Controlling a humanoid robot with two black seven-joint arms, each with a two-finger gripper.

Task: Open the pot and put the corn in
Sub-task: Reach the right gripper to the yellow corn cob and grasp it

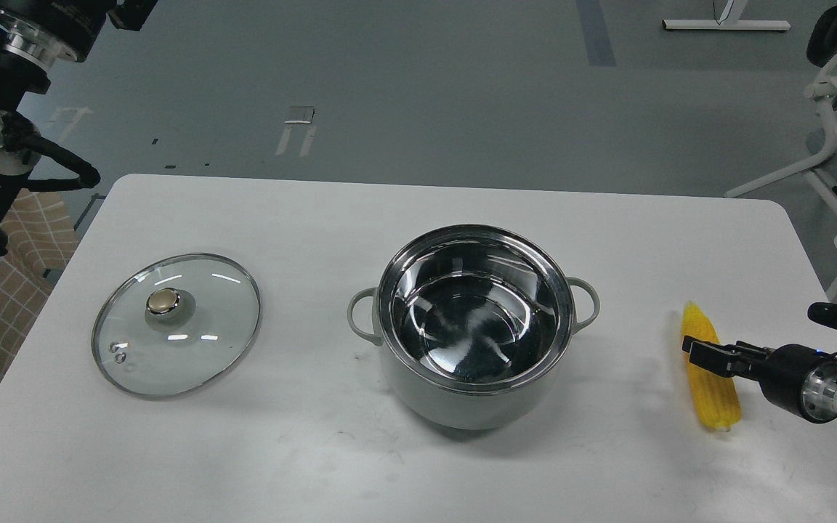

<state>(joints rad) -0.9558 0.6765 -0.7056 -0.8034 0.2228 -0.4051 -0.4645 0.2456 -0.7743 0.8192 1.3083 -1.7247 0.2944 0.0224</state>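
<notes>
white table (317,450) on grey floor (426,87) — right gripper (709,356) fingers narrow, over the corn (709,396); grip unclear.

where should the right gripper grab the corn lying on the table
Grip the corn across its thick middle, coming from the right edge of the table. It lies flat, pointed tip away from the robot, so its long sides face left and right. The right gripper is already at that spot.

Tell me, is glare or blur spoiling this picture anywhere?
Head view: sharp overall; bright ceiling-light streaks glare off the pot's shiny steel inside and the glass lid; only soft, faint shadows fall on the white table; the corn is clear, while the dark right gripper shows little detail.
</notes>
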